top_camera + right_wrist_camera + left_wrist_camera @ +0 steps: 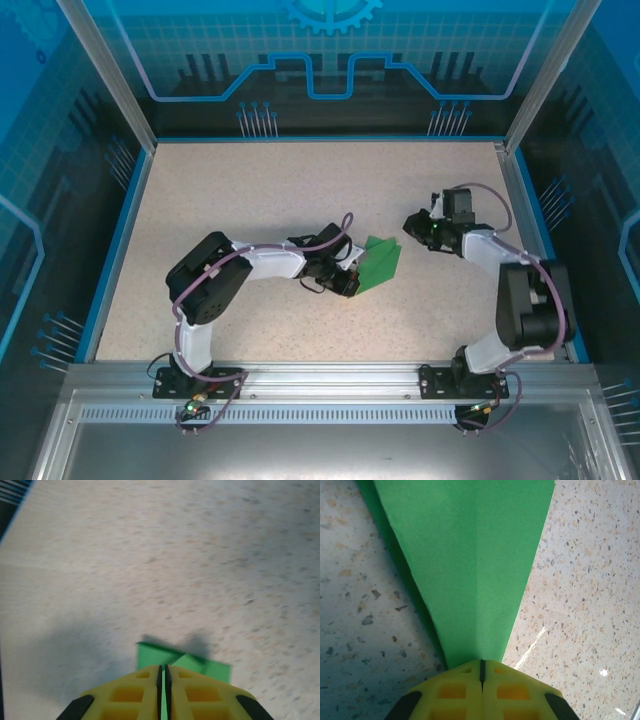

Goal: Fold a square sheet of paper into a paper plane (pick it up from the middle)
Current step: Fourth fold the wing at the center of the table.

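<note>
The paper plane (380,264) is a bright green folded dart on the table's middle. In the left wrist view it (475,555) widens away from the jaws, with a centre ridge line. My left gripper (352,282) (481,666) is shut on its narrow end. My right gripper (410,222) hovers just beyond the plane's far right corner, apart from it in the top view. Its jaws (163,669) stand together with a thin slit, and the wide end of the green paper (150,655) lies past and under the fingertips.
The speckled beige table (250,200) is walled by a blue frame (128,220) on three sides, with a metal rail (320,380) at the near edge carrying both arm bases.
</note>
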Controlling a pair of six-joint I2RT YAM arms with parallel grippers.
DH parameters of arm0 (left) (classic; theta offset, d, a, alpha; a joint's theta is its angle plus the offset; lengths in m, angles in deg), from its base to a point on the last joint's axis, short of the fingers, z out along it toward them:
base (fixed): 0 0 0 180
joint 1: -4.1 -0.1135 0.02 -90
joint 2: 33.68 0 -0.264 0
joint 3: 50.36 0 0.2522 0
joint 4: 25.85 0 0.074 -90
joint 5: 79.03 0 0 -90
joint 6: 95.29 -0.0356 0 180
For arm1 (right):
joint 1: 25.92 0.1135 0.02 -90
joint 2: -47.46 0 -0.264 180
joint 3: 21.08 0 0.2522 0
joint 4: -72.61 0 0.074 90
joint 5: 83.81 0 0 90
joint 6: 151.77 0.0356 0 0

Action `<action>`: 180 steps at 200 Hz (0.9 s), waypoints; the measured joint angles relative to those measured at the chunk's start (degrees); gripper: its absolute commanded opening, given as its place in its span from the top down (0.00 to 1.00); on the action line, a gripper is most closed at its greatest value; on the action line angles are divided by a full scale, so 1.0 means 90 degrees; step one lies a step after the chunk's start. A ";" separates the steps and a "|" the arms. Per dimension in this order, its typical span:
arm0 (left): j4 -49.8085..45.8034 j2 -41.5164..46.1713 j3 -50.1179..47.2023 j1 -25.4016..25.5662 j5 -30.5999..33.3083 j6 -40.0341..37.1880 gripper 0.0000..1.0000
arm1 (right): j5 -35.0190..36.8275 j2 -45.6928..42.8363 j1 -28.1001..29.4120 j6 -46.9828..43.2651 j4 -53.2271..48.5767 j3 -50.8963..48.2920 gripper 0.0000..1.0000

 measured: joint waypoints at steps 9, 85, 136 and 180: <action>-0.0002 -0.0002 0.0000 -0.0005 -0.0017 0.0000 1.00 | -0.0017 -0.0304 0.0209 0.0039 0.0036 -0.0148 0.87; -0.0017 -0.0010 0.0012 -0.0027 -0.0085 0.0000 1.00 | 0.0097 0.0032 0.1977 0.0957 0.0697 -0.1078 0.87; 0.0007 -0.0007 -0.0012 -0.0029 -0.0092 0.0000 1.00 | 0.0270 0.0797 0.2096 0.1022 0.0942 -0.0969 0.87; 0.0073 0.0010 -0.0051 -0.0029 -0.0095 0.0000 1.00 | 0.0299 0.1018 0.1744 0.0818 0.0916 -0.0814 0.87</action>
